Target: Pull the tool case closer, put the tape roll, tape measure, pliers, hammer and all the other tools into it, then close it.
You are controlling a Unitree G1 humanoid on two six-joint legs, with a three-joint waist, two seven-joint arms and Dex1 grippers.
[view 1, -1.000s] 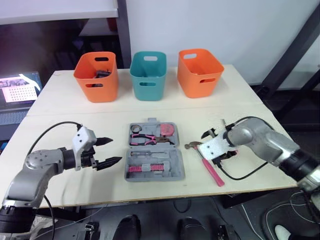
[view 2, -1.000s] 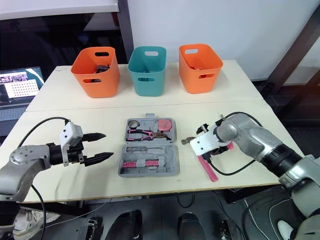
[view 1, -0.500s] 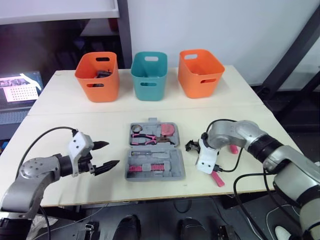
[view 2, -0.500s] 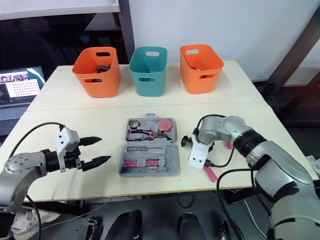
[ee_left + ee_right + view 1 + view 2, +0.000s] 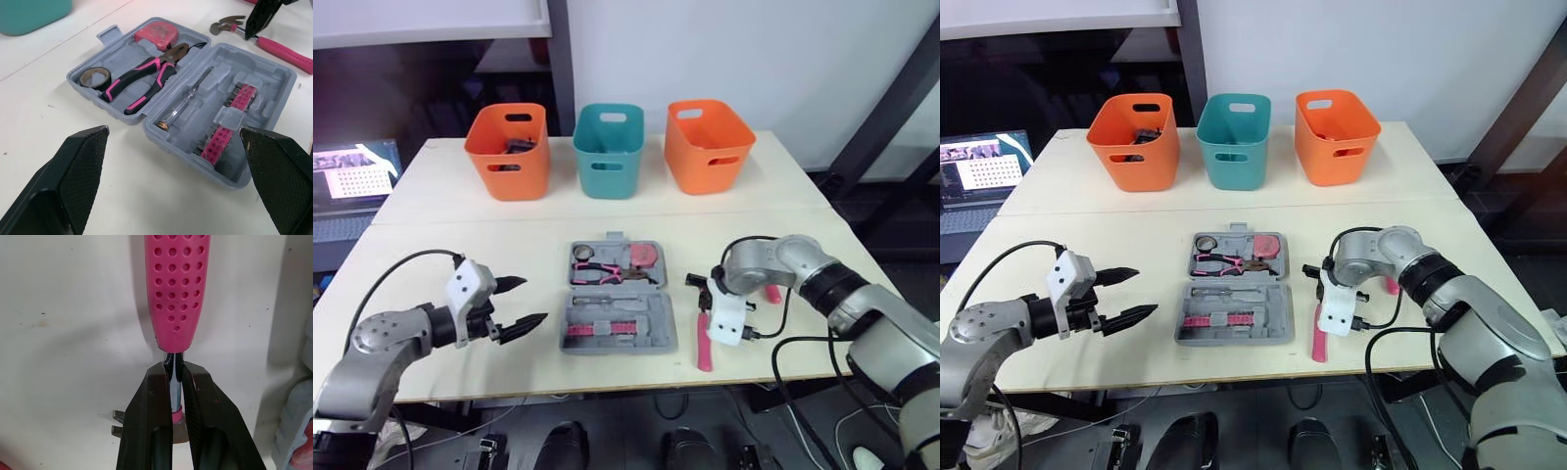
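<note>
1. The right arm is bent inward over the tabletop (image 5: pixel 460 211). The right gripper (image 5: pixel 172 369) is clamped on the metal shank of the hammer (image 5: pixel 703 341), just right of the open tool case (image 5: pixel 619 311).
2. The left arm is bent, and the left gripper (image 5: pixel 534 299) hovers spread open, left of the case.

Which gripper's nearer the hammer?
Right. The right gripper is shut on the hammer, clamping its metal shaft between the head and the pink grip. The left gripper hangs open on the opposite side of the tool case, well apart from it.
</note>
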